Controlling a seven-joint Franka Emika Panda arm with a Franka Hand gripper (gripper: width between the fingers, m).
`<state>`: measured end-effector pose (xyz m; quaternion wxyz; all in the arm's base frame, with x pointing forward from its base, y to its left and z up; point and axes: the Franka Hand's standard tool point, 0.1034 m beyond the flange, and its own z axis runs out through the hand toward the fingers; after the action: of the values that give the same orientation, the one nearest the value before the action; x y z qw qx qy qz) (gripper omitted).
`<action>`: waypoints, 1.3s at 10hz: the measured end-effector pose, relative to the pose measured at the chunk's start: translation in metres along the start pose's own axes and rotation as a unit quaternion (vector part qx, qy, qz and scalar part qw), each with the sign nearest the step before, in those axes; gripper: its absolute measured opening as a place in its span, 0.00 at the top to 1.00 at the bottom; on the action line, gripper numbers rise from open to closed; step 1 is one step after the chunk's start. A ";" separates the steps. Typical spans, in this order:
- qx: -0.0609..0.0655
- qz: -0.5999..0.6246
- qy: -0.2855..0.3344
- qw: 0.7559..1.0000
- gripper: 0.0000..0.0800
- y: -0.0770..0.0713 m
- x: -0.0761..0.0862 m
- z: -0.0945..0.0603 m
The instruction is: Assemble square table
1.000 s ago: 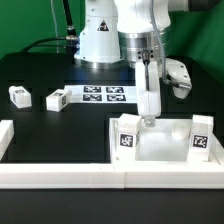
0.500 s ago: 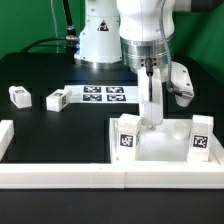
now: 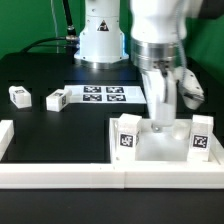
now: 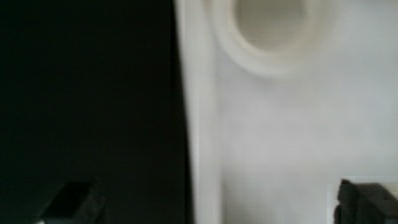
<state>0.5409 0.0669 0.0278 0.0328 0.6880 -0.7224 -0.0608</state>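
The square table top (image 3: 160,152) is a white tray lying at the front on the exterior view's right. Two tagged white legs stand upright on it, one at its left corner (image 3: 126,138) and one at its right corner (image 3: 201,136). My gripper (image 3: 159,122) hangs over the far middle of the top, between the two legs, open and empty. In the wrist view the gripper (image 4: 221,205) shows dark fingertips (image 4: 370,200) wide apart. Between them lie the top's white surface (image 4: 285,130), its edge against the black table, and a round socket (image 4: 276,35).
Two loose tagged legs (image 3: 18,95) (image 3: 57,99) lie on the black table at the exterior view's left. The marker board (image 3: 105,95) lies to the right of them near the robot base. White border bars run along the front (image 3: 60,178) and the left (image 3: 5,135).
The gripper has moved toward the exterior view's right and slightly lower over the table top. The legs and the top have not moved.
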 end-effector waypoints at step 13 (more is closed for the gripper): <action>0.049 -0.042 0.013 0.998 0.34 0.007 0.011 0.023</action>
<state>0.5305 0.0574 0.0059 0.0058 0.7195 -0.6942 -0.0182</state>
